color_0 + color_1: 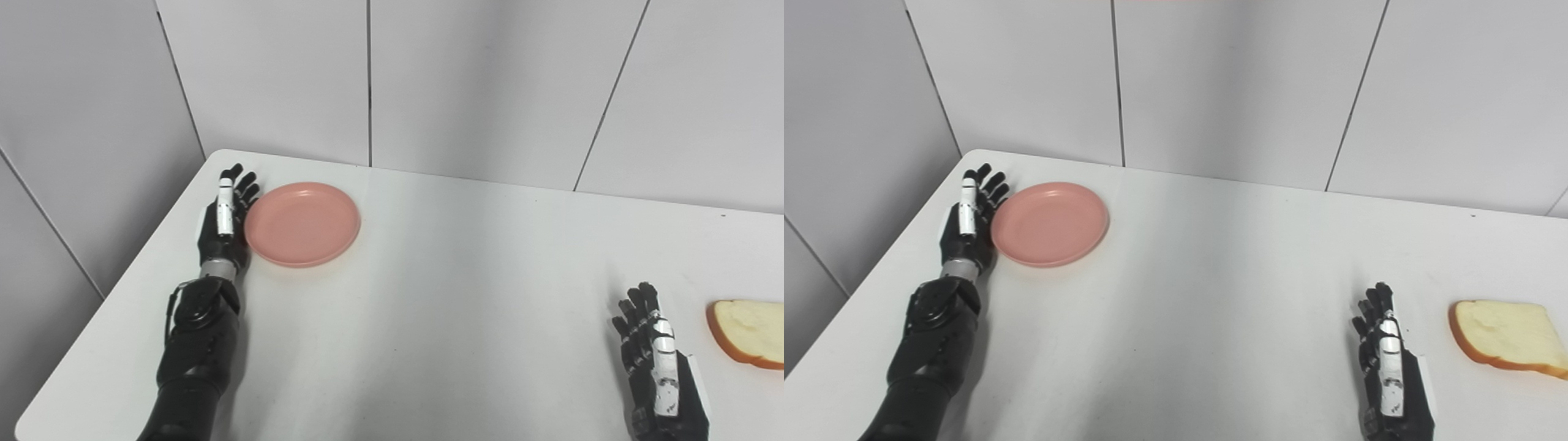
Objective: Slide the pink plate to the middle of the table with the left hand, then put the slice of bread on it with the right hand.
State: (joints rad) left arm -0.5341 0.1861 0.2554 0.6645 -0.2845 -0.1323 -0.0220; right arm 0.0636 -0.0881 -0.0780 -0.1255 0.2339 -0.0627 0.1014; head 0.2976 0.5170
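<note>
The pink plate (pixel 302 223) lies flat near the table's far left corner. My left hand (pixel 227 215) stands on edge right beside the plate's left rim, fingers straight and apart, holding nothing; it looks to be touching the rim. A slice of bread (pixel 1503 335) with an orange-brown crust lies flat near the right edge. My right hand (pixel 1387 362) is open near the front edge, fingers extended, a short gap left of the bread and not touching it.
The white table (pixel 465 294) stretches wide between plate and bread. Grey panelled walls stand close behind the table and along its left side. The table's left edge runs just beside my left forearm.
</note>
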